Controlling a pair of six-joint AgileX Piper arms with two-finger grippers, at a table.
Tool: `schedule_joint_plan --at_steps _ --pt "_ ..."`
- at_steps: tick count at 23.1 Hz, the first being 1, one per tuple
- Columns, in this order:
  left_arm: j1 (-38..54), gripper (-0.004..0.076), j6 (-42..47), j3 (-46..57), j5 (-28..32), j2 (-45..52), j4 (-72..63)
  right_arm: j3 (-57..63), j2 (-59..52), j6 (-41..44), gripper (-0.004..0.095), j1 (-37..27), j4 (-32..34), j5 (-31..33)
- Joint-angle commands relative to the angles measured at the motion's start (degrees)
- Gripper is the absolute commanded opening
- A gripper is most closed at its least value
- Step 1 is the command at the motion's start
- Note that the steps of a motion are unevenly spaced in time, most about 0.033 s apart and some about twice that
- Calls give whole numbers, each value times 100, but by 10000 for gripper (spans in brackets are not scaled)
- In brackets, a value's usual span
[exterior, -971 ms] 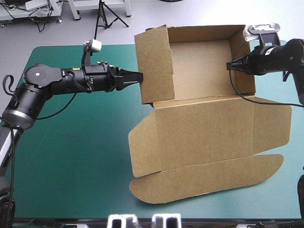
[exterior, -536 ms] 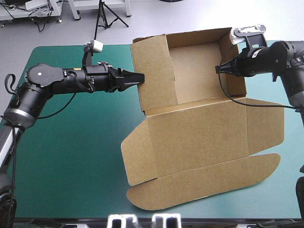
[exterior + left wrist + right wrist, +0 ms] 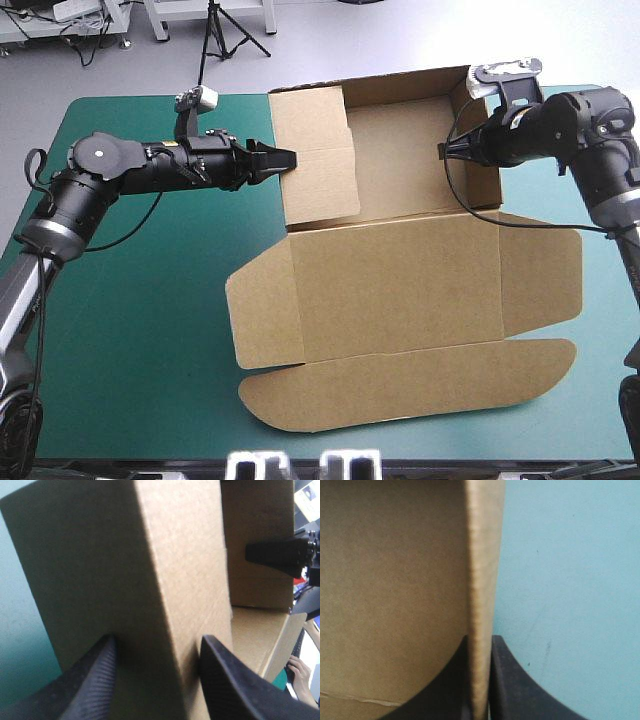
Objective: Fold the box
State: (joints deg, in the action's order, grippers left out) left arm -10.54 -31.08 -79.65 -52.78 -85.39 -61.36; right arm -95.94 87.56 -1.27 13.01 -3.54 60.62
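- Box position, high view: the box (image 3: 400, 280) lies right of centre on the teal-green bench (image 3: 150, 300). Its open tray is at the far side with its long axis running left to right, and the lid lies flat toward the near edge. Your left fingers (image 3: 275, 158) meet the tray's left wall and your right fingers (image 3: 452, 150) its right wall, one arm at each end of that axis.
- Left wrist view: the left wall (image 3: 150, 580) stands upright between the fingers, one on each face. They are not yet clamped on it, still well apart and closing.
- Right wrist view: the right wall (image 3: 482, 580) runs edge-on between fingers all but closed, gripping it.
- Judgement: the flat lid lies nearer you than either grip.
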Motion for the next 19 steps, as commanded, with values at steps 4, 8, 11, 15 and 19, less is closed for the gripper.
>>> schedule_joint_plan --at_steps 4,8,11,15,19 --pt "-21 308 66 -167 455 -74 -157 -171 -254 379 1 674 -418 -360" --pt "-21 307 118 -167 572 -192 121 -171 -254 511 0 963 -393 -348" --pt "-21 169 342 -167 600 -258 407 -171 -254 589 1 1153 -363 -358" --pt "-21 -9 321 -167 412 -271 416 -171 -254 643 1 1182 -354 -334" --pt "-21 -9 346 -167 174 -222 416 -171 -254 708 0 1182 -324 -209"
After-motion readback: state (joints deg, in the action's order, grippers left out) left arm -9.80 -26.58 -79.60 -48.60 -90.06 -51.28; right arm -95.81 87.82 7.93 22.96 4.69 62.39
